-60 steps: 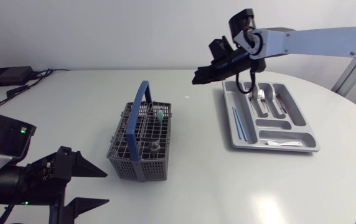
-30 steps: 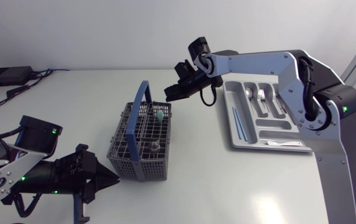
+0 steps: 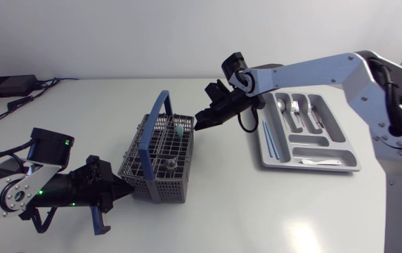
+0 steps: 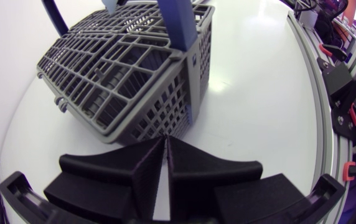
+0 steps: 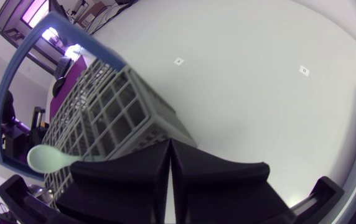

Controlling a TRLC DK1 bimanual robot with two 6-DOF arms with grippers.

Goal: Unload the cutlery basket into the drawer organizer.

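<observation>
White tabletop [image 3: 208, 211] carries everything, and the grey cutlery basket [image 3: 160, 158] with its blue handle [image 3: 155, 116] stands near the middle of it. A pale green spoon [image 3: 178, 129] stands upright in the basket's far end, its bowl above the rim, and a dark metal piece [image 3: 173, 165] sits lower in the near end.

The right gripper [image 3: 204, 119] hangs just off the basket's right rim, close to the spoon. In the right wrist view its fingers [image 5: 134, 171] are pressed together with only a thin seam between them, holding nothing; the spoon [image 5: 50, 158] shows just beside them.

The left gripper [image 3: 120, 191] lies low at the basket's near lower corner. Its fingers [image 4: 134, 162] are likewise closed flat against each other, empty, with their tips right at the mesh wall [image 4: 128, 74]. Whether they touch it I cannot tell.

The drawer organizer [image 3: 306, 130] lies well apart from the basket on the right arm's side, with metal cutlery [image 3: 294, 109] and thin blue sticks [image 3: 268, 140] in its compartments.
</observation>
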